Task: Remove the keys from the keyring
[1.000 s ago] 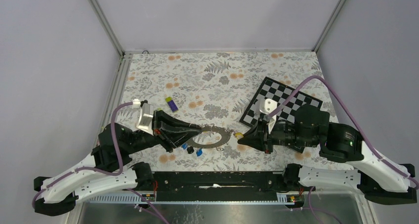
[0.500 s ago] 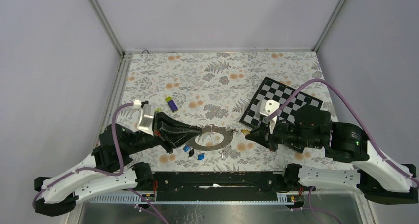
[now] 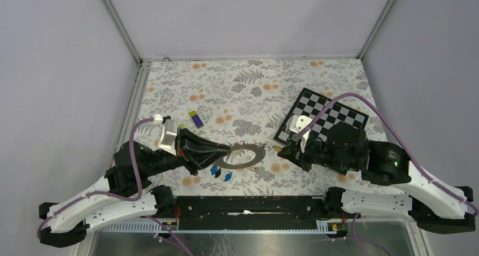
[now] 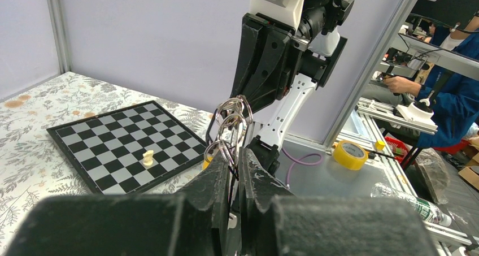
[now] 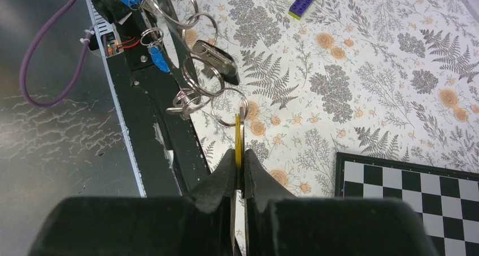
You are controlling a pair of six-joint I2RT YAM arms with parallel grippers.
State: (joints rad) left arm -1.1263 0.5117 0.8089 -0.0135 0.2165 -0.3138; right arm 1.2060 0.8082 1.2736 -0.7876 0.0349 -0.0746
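Observation:
The grey keyring [image 3: 248,157] hangs high over the floral table between the arms. My left gripper [image 3: 227,150] is shut on its left edge. In the left wrist view the left gripper [image 4: 234,154] stands with the ring's edge between its jaws and several small split rings [image 4: 230,120] just beyond. My right gripper [image 3: 278,148] is shut on a yellow key [image 5: 238,137] whose small ring [image 5: 229,106] overlaps the other rings. I cannot tell whether it is linked to them. Blue keys [image 3: 220,173], a black-headed key [image 5: 219,59] and a silver key [image 5: 183,104] hang from the ring.
A chessboard [image 3: 339,116] lies at the right rear, with a small white chess piece [image 4: 148,157] on it. A purple-and-green block [image 3: 196,118] lies behind the left gripper. The black rail [image 3: 243,205] of the arm bases runs along the near edge.
My right gripper has shifted slightly right and away with the yellow key. The keyring has tilted a little. The left jaws have tightened on the ring.

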